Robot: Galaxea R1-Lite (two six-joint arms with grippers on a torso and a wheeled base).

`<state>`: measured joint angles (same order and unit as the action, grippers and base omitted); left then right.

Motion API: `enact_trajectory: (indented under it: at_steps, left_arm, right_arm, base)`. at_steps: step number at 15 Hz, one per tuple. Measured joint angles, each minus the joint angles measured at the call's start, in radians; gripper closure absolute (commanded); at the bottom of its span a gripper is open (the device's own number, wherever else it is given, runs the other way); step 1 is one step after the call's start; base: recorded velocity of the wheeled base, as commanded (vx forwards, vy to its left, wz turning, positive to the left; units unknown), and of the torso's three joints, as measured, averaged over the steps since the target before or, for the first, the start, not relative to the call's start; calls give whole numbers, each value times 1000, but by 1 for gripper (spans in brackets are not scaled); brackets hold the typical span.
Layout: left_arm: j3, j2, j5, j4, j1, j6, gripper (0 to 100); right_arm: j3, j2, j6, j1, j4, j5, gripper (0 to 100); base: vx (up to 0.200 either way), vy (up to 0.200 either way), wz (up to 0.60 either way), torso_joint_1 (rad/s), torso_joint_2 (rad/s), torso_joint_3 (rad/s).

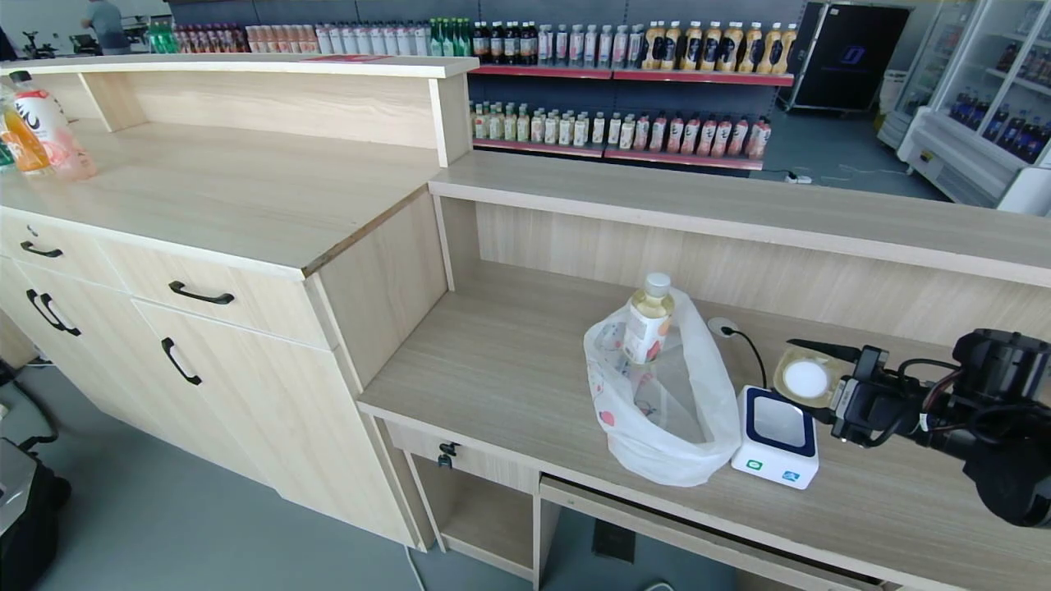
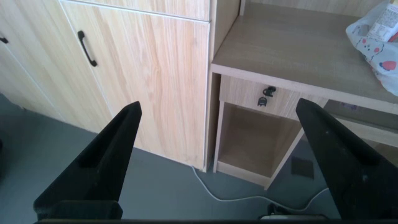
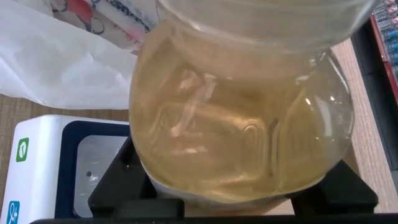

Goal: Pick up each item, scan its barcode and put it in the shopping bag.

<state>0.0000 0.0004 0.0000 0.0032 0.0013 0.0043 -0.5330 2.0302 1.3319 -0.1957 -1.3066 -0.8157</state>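
**Left arm.** The left gripper (image 2: 214,165) is held well above table height, off the front edge, facing the cabinet (image 2: 155,68) and the floor. Its fingers (image 2: 99,168) are spread wide and carry nothing. It appears to be parked clear of the work.

**Right arm.** The right gripper (image 1: 821,382) is over the table at the right. Its fingers (image 1: 825,349) are closed on the held bottle (image 3: 242,143), which contains pale yellow liquid. The bottle is tipped off upright, with its white cap showing end-on in the head view.

**Scanner.** The scanner (image 1: 776,435) sits on the table just beside the shopping bag (image 1: 657,410). The right wrist view shows its window beside the held bottle. In judgement, the bottle is being held this way to present its barcode to the window. Whether the label actually faces the glass cannot be told.

**Bag.** The shopping bag lies slumped with its mouth open. A bagged bottle (image 1: 649,324) stands upright inside it. The open mouth beside the scanner should keep the transfer short.

**Beyond.** Two bottles (image 1: 41,127) stand on the higher counter at the far left. Stocked shelves (image 1: 624,74) are behind.
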Motion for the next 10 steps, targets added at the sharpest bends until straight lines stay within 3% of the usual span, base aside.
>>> enact_trajectory:
  at_steps: [10]
  left_arm:
    - [0, 0, 0, 0, 0, 0, 0]
  right_arm:
    - [-27, 60, -3, 9, -7, -19, 100]
  base:
    - [0, 0, 0, 0, 0, 0]
